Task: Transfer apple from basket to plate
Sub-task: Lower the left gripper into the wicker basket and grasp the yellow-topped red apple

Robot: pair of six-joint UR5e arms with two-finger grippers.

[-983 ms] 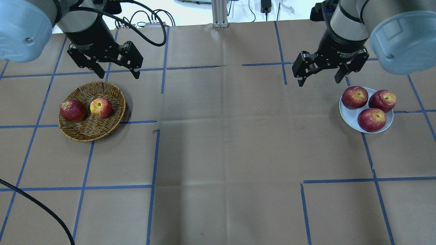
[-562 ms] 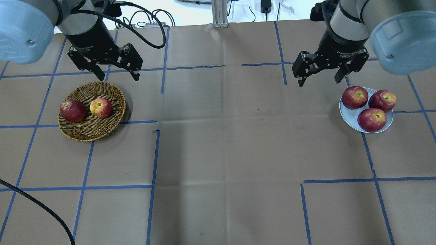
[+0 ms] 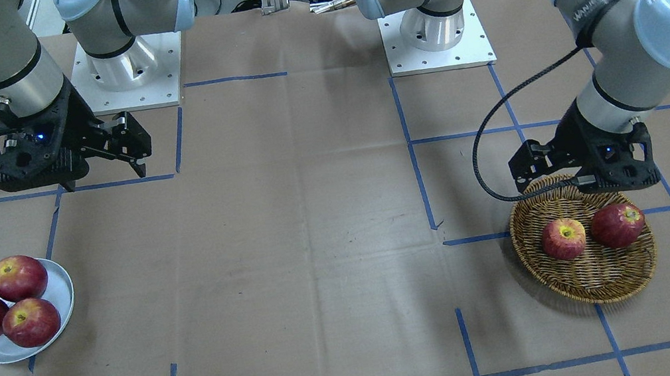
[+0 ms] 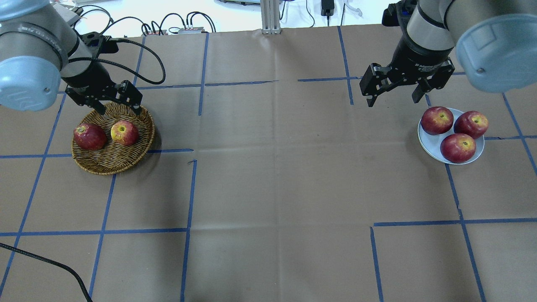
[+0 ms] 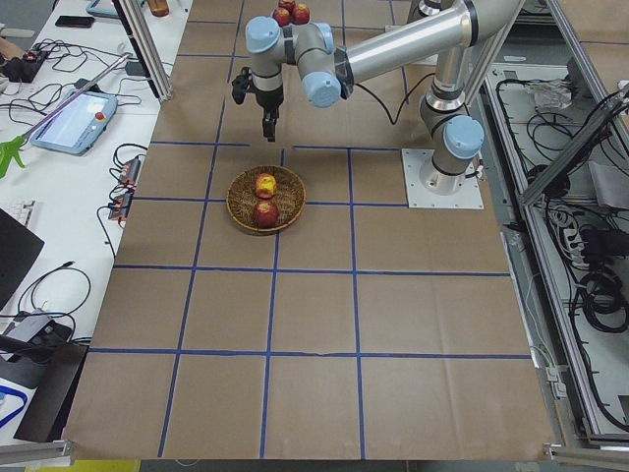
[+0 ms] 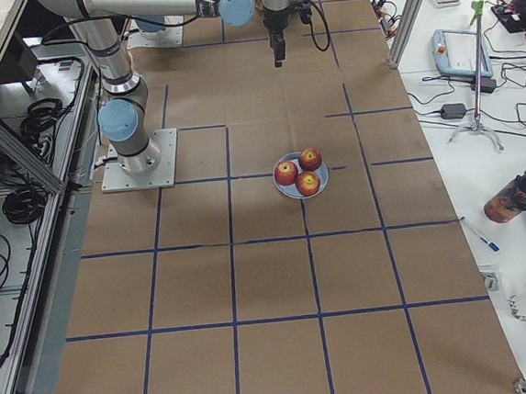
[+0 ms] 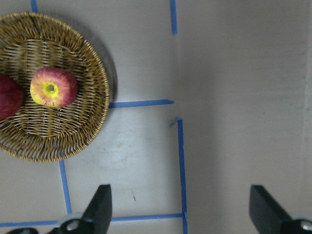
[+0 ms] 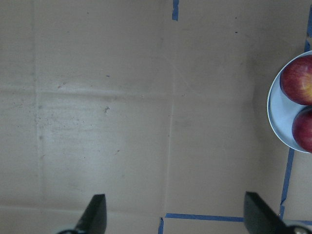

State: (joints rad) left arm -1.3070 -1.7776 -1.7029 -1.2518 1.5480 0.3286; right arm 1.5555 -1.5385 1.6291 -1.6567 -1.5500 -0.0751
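The left pincer [image 4: 119, 110] has dropped and slid toward the left of the overhead frame. It now hangs empty, jaws spread wide, over the far rim of the basket [image 4: 113, 167]. I'd call that the approach to the grab, not yet lined up. The apple [image 4: 124, 132] sits in the basket beside a darker apple [image 4: 89, 136], and in the left wrist view it lies upper left, well off the gap between the fingers. The right pincer [image 4: 392, 100] hasn't budged, jaws apart above the worktop [image 4: 268, 188] near the plate [image 4: 432, 144], which carries three apples [image 4: 457, 147]. From across the table, the wrist housing hides the left fingers. The wrist views cut off the darker apple and most of the plate.
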